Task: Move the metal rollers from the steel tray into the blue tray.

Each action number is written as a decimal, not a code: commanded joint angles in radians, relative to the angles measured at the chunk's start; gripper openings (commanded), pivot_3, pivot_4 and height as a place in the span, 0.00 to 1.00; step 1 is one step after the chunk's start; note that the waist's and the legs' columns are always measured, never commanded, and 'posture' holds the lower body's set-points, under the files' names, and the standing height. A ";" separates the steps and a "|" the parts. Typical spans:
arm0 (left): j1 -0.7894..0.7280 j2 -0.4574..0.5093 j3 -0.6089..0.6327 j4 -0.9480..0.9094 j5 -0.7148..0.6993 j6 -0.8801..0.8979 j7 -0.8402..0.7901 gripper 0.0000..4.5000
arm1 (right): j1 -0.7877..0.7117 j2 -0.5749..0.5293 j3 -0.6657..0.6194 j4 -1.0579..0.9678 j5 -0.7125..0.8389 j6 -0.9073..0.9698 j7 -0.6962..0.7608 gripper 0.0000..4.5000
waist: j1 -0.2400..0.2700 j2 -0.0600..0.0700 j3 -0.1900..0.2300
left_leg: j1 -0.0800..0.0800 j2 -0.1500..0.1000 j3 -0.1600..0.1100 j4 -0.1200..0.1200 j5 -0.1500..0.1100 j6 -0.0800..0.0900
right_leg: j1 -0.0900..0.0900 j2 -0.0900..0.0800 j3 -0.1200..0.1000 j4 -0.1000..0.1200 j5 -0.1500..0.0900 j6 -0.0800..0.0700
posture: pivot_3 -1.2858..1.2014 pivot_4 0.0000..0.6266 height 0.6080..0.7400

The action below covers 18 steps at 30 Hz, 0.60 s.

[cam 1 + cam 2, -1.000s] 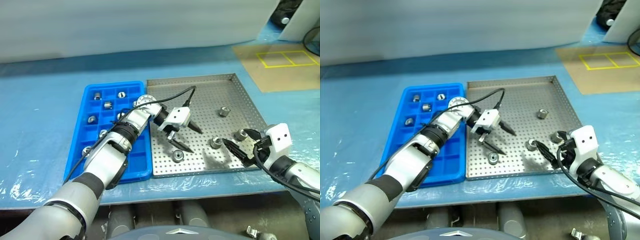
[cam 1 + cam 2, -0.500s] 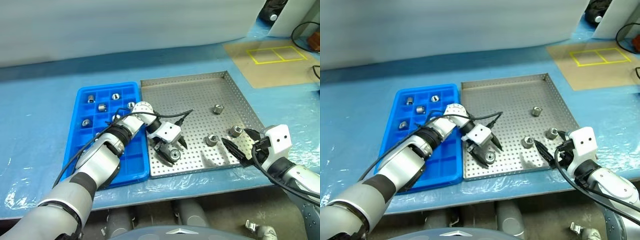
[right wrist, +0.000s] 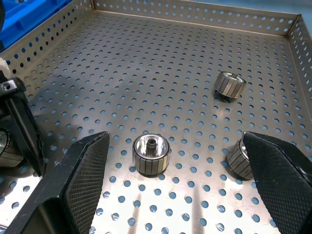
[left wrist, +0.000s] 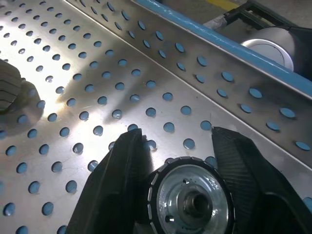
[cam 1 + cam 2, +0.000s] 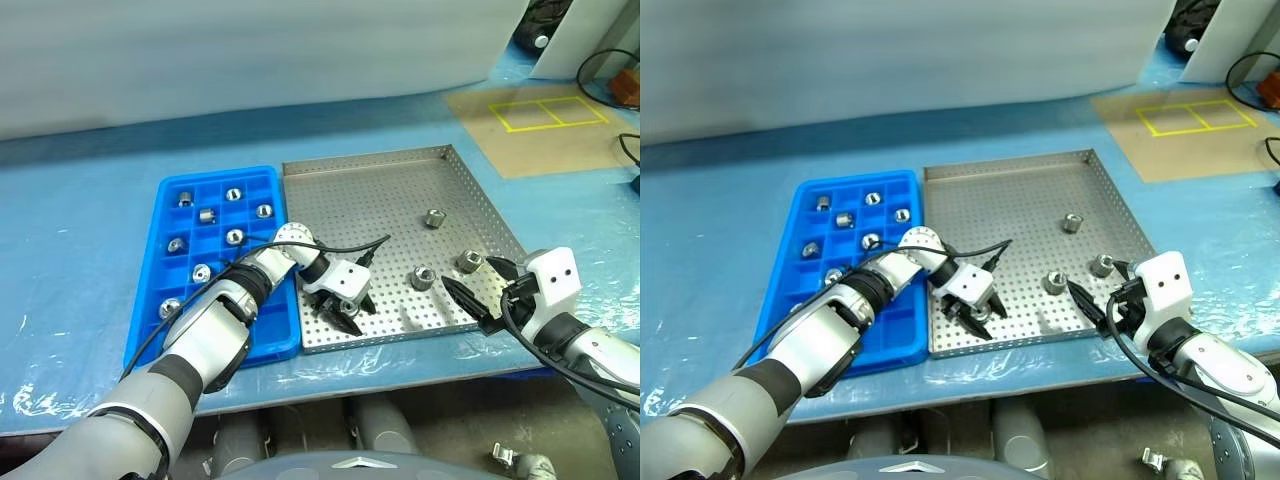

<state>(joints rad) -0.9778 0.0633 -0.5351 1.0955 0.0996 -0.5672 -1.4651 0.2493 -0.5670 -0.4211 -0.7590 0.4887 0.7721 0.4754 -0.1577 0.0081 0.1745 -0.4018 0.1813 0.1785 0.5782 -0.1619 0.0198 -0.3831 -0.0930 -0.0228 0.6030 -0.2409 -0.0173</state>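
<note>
- Gripping low over the steel tray (image 5: 400, 190), near its front edge toward the front-left corner, the left gripper (image 4: 187, 151) has its two black fingers (image 4: 122, 165) drawn in against the sides of one metal roller (image 4: 191, 202), which sits between them on the perforated floor.
- Risk, as a judgement: the fingers meet a grooved round rim, so a lift might squirt the roller out sideways, or drag it against the nearby tray wall.
- Hovering at the tray's front-right corner, the right gripper (image 3: 175, 185) is spread wide and holds nothing.
- Three more rollers (image 3: 151, 154) lie loose toward the tray's right side.
- Beside the tray's left edge, the blue tray (image 5: 150, 310) carries several rollers in its compartments.
- Left wrist view alone reveals finger contact; head and right wrist views reveal both trays together.
</note>
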 commanded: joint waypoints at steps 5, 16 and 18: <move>-0.010 -0.005 0.059 0.018 0.024 0.038 0.094 0.42 | -0.061 -0.025 0.027 0.023 0.005 -0.015 0.005 1.00 | -0.001 0.000 0.000 | -0.001 -0.001 -0.001 0.001 0.000 0.000 | 0.000 -0.001 0.001 0.000 0.000 0.000 | 0.27 0.24 1.00; -0.063 0.024 0.264 -0.120 -0.115 0.160 0.128 0.42 | -0.234 -0.048 0.154 0.146 -0.004 -0.045 0.052 1.00 | 0.013 0.001 0.000 | -0.012 0.002 -0.001 -0.003 0.002 0.005 | -0.013 0.001 -0.002 0.002 0.005 -0.005 | 0.33 0.24 1.00; -0.061 0.043 0.280 -0.154 -0.116 0.172 0.140 0.42 | -0.277 -0.054 0.179 0.180 -0.007 -0.058 0.069 1.00 | 0.021 0.001 0.000 | -0.013 0.002 -0.001 -0.003 0.002 0.005 | -0.015 0.001 -0.002 0.003 0.005 -0.005 | 0.34 0.24 1.00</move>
<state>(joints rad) -1.0219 0.0927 -0.2821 0.9926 0.0087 -0.4024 -1.3360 -0.0067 -0.6067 -0.2458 -0.5798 0.4853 0.7448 0.5301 -0.1370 0.0090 0.1742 -0.4151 0.1831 0.1772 0.5754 -0.1604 0.0249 -0.3981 -0.0920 -0.0251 0.6060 -0.2361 -0.0222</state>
